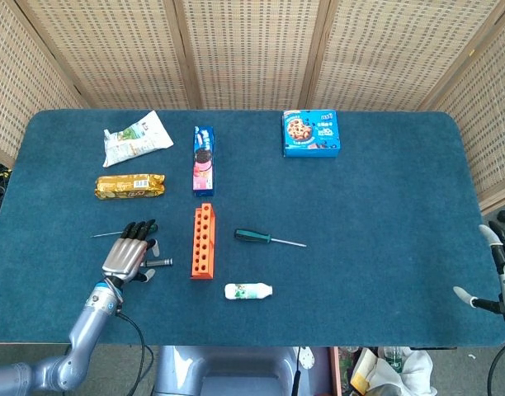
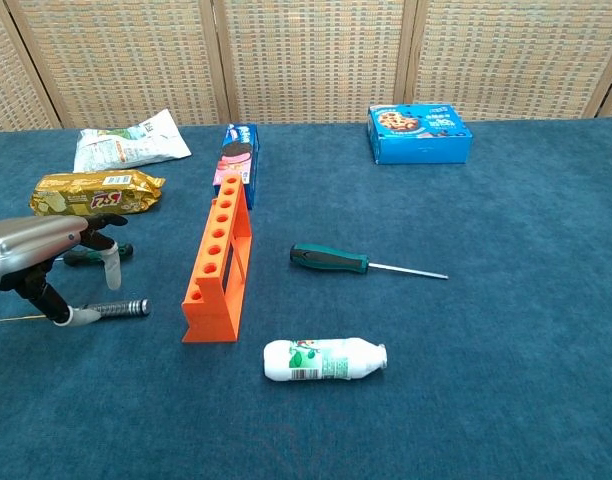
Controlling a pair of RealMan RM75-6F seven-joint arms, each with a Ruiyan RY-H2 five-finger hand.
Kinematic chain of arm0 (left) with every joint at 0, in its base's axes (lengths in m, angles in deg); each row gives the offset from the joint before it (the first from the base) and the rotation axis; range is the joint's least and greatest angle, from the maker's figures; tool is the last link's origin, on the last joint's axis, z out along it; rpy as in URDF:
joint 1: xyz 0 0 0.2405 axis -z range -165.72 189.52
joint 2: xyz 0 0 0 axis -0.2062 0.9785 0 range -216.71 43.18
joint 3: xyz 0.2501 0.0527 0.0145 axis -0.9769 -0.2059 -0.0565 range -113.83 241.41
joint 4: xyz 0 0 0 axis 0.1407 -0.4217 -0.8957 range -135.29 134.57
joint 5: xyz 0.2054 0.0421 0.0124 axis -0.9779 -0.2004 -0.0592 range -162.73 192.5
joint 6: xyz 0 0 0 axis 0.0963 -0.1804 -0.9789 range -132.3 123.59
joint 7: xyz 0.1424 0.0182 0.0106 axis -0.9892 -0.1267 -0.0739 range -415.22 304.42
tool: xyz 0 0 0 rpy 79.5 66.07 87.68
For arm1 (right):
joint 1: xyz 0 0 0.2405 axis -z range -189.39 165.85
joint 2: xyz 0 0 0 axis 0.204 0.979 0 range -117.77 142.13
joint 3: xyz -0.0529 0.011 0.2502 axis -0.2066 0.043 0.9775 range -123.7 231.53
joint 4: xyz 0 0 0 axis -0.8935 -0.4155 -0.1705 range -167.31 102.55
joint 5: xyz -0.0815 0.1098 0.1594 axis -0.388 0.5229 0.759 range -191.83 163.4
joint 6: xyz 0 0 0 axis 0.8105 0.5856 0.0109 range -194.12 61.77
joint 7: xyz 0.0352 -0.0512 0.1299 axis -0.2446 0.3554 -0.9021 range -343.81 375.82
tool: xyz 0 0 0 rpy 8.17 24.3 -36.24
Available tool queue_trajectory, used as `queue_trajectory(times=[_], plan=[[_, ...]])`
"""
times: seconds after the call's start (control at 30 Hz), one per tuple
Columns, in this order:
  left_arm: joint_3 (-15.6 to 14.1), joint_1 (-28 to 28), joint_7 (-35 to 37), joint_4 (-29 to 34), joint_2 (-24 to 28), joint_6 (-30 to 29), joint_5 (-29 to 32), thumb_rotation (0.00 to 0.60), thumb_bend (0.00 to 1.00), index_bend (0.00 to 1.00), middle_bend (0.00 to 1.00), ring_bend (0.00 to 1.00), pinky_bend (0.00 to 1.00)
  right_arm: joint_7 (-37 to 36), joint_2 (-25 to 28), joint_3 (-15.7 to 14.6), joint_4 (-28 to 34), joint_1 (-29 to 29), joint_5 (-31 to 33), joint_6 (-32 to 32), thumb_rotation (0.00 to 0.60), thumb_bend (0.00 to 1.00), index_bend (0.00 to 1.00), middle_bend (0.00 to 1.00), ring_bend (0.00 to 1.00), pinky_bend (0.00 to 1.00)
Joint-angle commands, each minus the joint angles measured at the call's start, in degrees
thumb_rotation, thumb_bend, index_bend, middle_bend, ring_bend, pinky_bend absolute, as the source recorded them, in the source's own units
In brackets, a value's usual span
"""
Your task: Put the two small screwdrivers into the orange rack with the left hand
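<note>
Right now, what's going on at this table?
The left hand hovers low over two small screwdrivers lying left of the orange rack: a green one and a grey one. Its fingers hang just above them; a grip isn't evident. The rack's holes look empty. A larger screwdriver lies to the rack's right and a white bottle in front of it. The right hand waits at the table's edge.

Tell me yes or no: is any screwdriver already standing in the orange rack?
No: in the chest view the orange rack has only empty holes, and the green-handled screwdriver lies flat on the table to its right.
</note>
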Motion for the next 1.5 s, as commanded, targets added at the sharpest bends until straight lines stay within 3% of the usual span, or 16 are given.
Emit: queue_trajectory(times=[0.03, 0.73, 1.03, 1.23, 1.5], plan=[[0.27, 0.66, -0.34, -0.98, -1.01, 0.3, 1.25, 0.6, 0.28, 0.46, 0.0, 0.0, 0.0, -0.16, 0.04, 0.03, -0.02, -0.05, 0.12, -0.13, 0.6, 0.0, 0.0, 0.0, 0.0, 0.0], [0.11, 3.48, -1.88, -4.79, -4.98, 1.4, 5.26, 0.6, 0.3, 0.48, 0.0, 0.0, 0.0, -1.71, 0.07, 0.27, -0.86, -0.66, 1.25, -1.79, 0.6, 0.0, 0.0, 0.0, 0.0, 0.0], [-0.22, 3.62, -1.32, -4.75, -5.27, 0.63, 5.12, 0.6, 0.31, 0.59, 0.0, 0.0, 0.0, -2.44, 0.21, 0.24, -0.97, -0.77, 1.25, -2.09, 0.6, 0.0, 0.0, 0.0, 0.0, 0.0], [0.49, 2.8, 1.28, -1.61, -2.53, -1.39, 2.98, 0.6, 0.32, 0.61, 0.0, 0.0, 0.0, -2.65, 0.26, 0.2, -0.99, -0.82, 1.26, -2.25, 0.6, 0.0, 0.0, 0.0, 0.0, 0.0], [3.5, 0.82, 10.69, 8.03, 6.71, -3.95, -2.75, 0.6, 0.35, 0.63, 0.0, 0.0, 0.0, -2.2, 0.16, 0.04, -0.75, -0.88, 1.11, -2.32, 0.6, 0.0, 0.0, 0.0, 0.0, 0.0]])
